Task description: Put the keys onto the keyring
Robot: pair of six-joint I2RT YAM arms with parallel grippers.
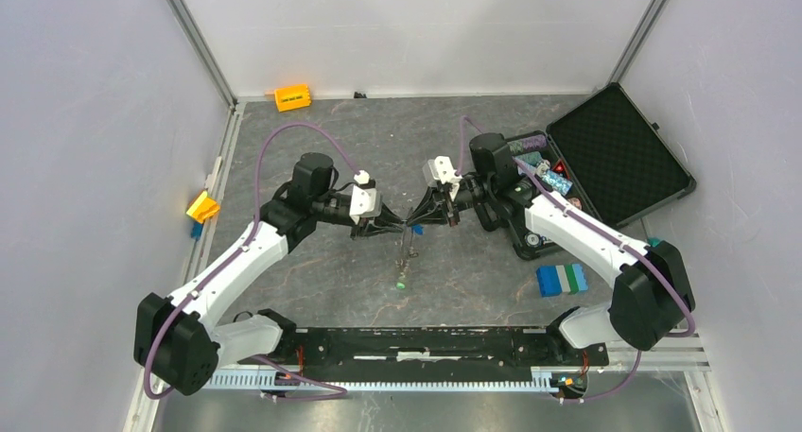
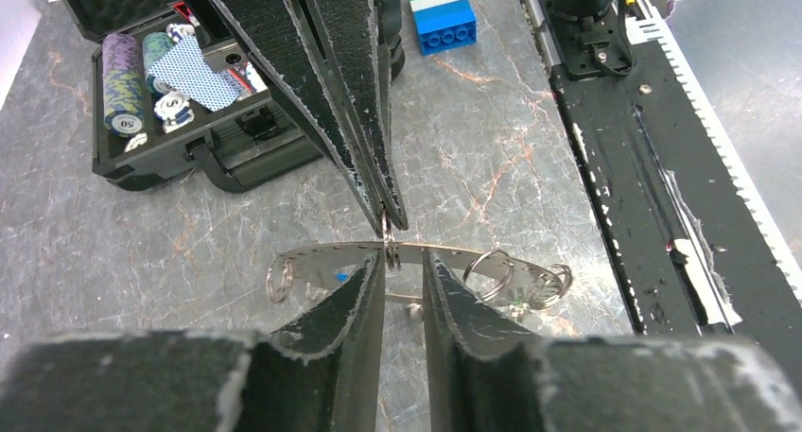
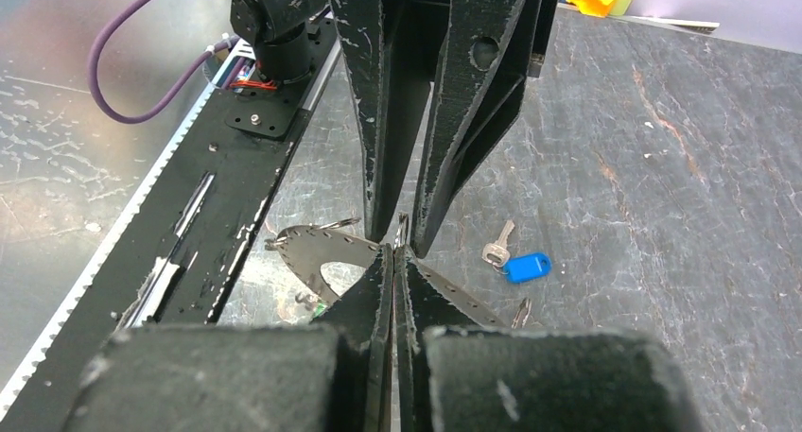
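Note:
The keyring (image 2: 454, 259), a flat silvery arc with punched holes and small split rings, hangs between both grippers above the table. My right gripper (image 3: 394, 250) is shut on its edge at a small split ring (image 2: 388, 243). In the left wrist view its fingers (image 2: 350, 92) come down from above. My left gripper (image 2: 405, 262) stands narrowly open, with a fingertip on each side of that split ring. In the top view the two grippers (image 1: 395, 226) (image 1: 416, 219) meet tip to tip. A key with a blue tag (image 3: 515, 265) lies on the table. A green tag (image 1: 401, 284) dangles below the keyring.
An open black case (image 1: 615, 158) with striped chips and cards (image 2: 180, 73) sits at the right. A blue, green and white block (image 1: 561, 279) lies near the right arm. An orange block (image 1: 292, 97) and a yellow one (image 1: 202, 206) lie at the far and left edges. The black base rail (image 1: 426, 342) runs along the front.

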